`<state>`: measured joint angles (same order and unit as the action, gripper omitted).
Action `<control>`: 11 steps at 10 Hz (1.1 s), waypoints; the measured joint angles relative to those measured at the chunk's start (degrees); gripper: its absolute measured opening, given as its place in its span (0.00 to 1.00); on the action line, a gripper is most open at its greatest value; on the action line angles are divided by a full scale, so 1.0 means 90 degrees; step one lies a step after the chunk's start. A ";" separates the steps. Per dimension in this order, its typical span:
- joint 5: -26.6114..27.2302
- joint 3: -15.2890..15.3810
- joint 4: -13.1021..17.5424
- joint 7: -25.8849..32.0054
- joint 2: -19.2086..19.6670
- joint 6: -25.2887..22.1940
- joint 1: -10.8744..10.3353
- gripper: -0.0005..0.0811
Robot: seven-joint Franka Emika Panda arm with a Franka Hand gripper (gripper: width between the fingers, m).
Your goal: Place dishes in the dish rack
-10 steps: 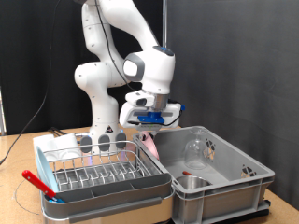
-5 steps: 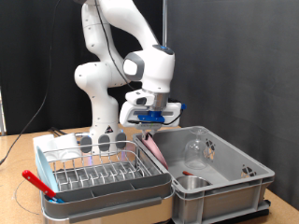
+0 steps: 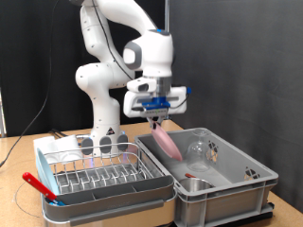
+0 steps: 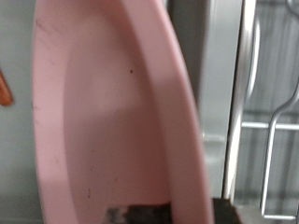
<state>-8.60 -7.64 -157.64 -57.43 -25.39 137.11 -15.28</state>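
My gripper (image 3: 157, 117) is shut on the upper edge of the pink round plate (image 3: 169, 144), which hangs tilted on edge above the grey bin (image 3: 237, 175), near its wall on the rack's side. The plate (image 4: 103, 112) fills most of the wrist view. The dish rack (image 3: 99, 176), a silver wire rack in a pale tray, stands at the exterior view's lower left; its wires (image 4: 271, 140) show beside the plate in the wrist view. A clear glass (image 3: 199, 148) lies in the bin. A steel cup (image 3: 196, 185) stands at the bin's near corner. A red utensil (image 3: 38, 184) rests on the tray's near-left corner.
The arm's white base (image 3: 102, 104) rises behind the rack. A cable (image 3: 28, 123) hangs at the exterior view's left. The bin's walls stand higher than the rack's tray.
The gripper has risen and turned at the wrist, lifting the pink plate up from the bin's edge, so that it now hangs higher above the bin.
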 joint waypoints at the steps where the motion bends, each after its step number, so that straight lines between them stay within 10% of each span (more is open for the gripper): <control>1: 0.0126 -0.0026 0.0067 0.0133 -0.0223 -0.0114 0.0000 0.05; 6: 0.0292 -0.0095 0.0611 0.0236 -0.0858 -0.1358 0.0033 0.05; 11: -0.2046 0.0184 0.0948 0.0659 -0.0979 -0.1282 0.0456 0.05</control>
<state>-27.01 -5.98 -149.11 -51.50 -34.20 125.57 -11.17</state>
